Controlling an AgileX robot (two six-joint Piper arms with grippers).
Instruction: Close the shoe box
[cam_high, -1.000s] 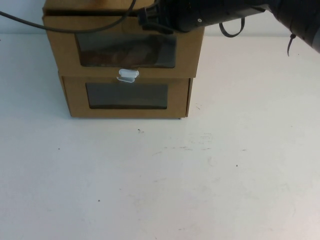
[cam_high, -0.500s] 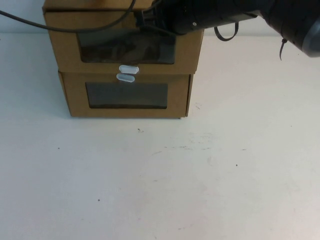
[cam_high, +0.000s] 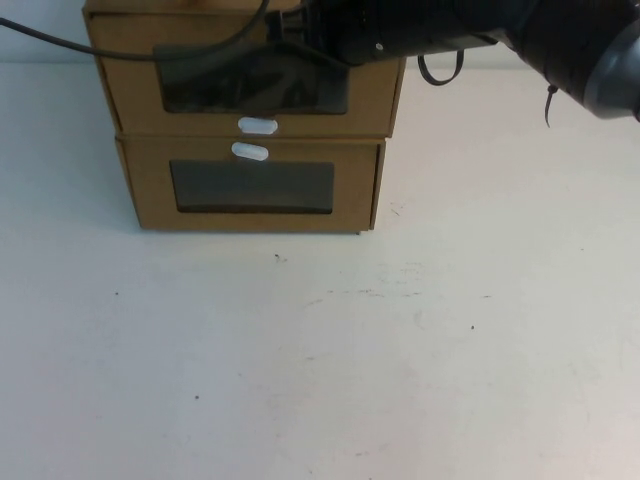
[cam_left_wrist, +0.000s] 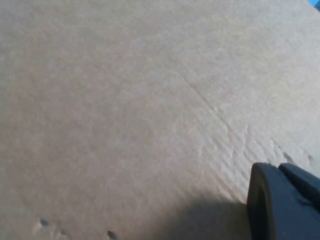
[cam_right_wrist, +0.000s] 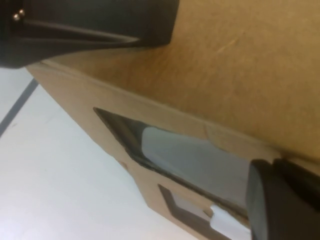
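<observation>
Two cardboard boxes stand stacked at the far side of your counter (cam_high: 350, 350), left of the middle. The upper one is the shoe box (cam_high: 380, 100). Its front faces you, with a dark window (cam_high: 230, 95) and a small white tab (cam_high: 257, 125) below that window. The lower box (cam_high: 150, 190) carries its own white tab (cam_high: 250, 151) above its window, so the two tabs sit one just over the other, close but apart. From the high view, the shoe box's front sits directly above the lower box's front, and you cannot tell whether any gap is left.

Your right arm reaches in from the far right, across the top of the shoe box. The right gripper (cam_high: 300, 38) is at the box's top front edge, above the window. In the right wrist view its jaws are closed: the two fingertips are side by side, by the box's top front edge. Nothing is clamped between them.

Your left gripper (cam_left_wrist: 282, 205) is pressed up near plain brown cardboard, which fills its wrist view. Only a dark corner of it shows there, and you cannot tell whether it is open or closed. In the high view it is hidden.
</observation>
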